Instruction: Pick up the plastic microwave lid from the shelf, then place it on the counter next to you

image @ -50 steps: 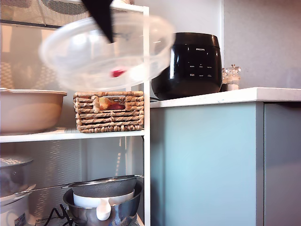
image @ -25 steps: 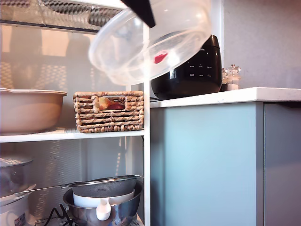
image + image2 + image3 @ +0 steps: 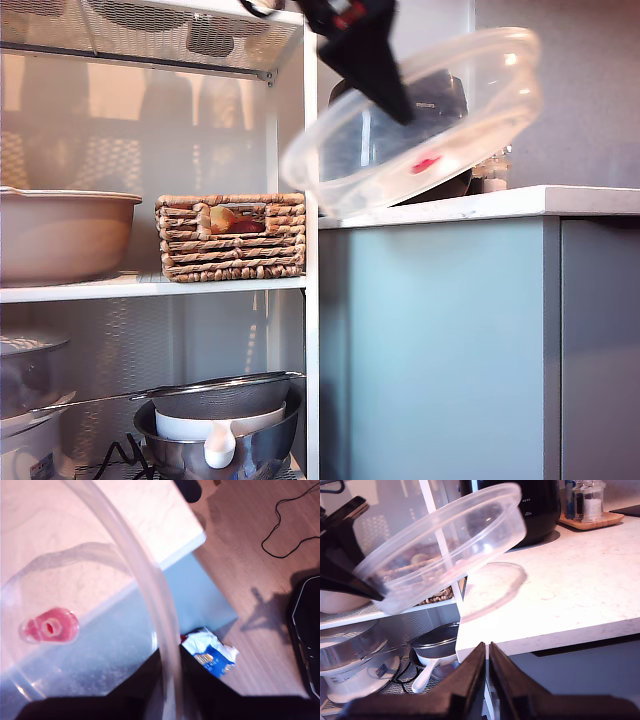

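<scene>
The plastic microwave lid (image 3: 440, 130) is a clear dome with a small red mark. It hangs tilted in the air above the counter (image 3: 520, 201), partly in front of the black cooker. My first gripper (image 3: 392, 95) is shut on its rim from above. In the first wrist view, the black fingers (image 3: 150, 672) pinch the lid (image 3: 75, 580) over the counter's corner (image 3: 150, 525). My second gripper (image 3: 486, 652) is shut on nothing, low in front of the counter (image 3: 570, 585). It faces the lid (image 3: 445, 545) from a distance. The shelf (image 3: 311, 320) stands at the exterior view's left.
The black cooker (image 3: 456, 92) and small glass jars (image 3: 495, 168) stand on the counter at the back. The shelf holds a wicker basket (image 3: 232, 236), a beige bowl (image 3: 60, 235) and a steel bowl with a strainer (image 3: 220, 425). A crumpled packet (image 3: 210, 652) lies on the wooden floor.
My first gripper has carried the lid from in front of the shelf toward the exterior view's right. It now sits lower, over the counter's near end.
</scene>
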{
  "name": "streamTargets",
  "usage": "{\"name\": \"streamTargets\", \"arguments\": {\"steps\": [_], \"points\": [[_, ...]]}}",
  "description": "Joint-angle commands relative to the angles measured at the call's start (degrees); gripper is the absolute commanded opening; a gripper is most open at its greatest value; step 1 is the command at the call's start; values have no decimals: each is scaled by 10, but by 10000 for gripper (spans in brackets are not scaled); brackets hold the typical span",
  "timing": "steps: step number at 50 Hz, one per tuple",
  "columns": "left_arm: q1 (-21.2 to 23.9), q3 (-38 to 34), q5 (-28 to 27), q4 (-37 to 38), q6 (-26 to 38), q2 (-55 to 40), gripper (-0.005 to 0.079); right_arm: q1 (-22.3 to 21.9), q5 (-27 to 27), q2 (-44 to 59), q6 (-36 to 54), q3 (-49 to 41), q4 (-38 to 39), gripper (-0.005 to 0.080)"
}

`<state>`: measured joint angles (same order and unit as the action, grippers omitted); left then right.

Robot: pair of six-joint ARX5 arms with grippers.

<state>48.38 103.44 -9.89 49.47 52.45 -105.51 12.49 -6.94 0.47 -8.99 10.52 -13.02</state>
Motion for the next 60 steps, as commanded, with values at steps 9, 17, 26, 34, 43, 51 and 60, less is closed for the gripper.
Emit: {"name": "streamTargets", "arguments": {"steps": [9,17,26,34,43,51,60], "points": [[12,2,-4,-63,79,-29,-22,2,1,-4,0,12,2,-12],[11,2,-33,-85,106,-49,-22,2,1,-4,0,12,1,-12],[10,2,-44,-116,157,-66,-22,2,0,-4,-1,12,0,-12],[10,2,-63,-161,181,-68,-22,2,0,-4,-2,12,-1,-12],[3,2,-63,-167,180,-68,-7,2,-3,-4,-3,13,-1,-12],[-1,2,-63,-171,180,-68,28,2,-5,-4,-3,19,-2,-12],[-11,2,-68,-182,180,-74,29,2,-5,-4,-3,30,-2,-12]]}}
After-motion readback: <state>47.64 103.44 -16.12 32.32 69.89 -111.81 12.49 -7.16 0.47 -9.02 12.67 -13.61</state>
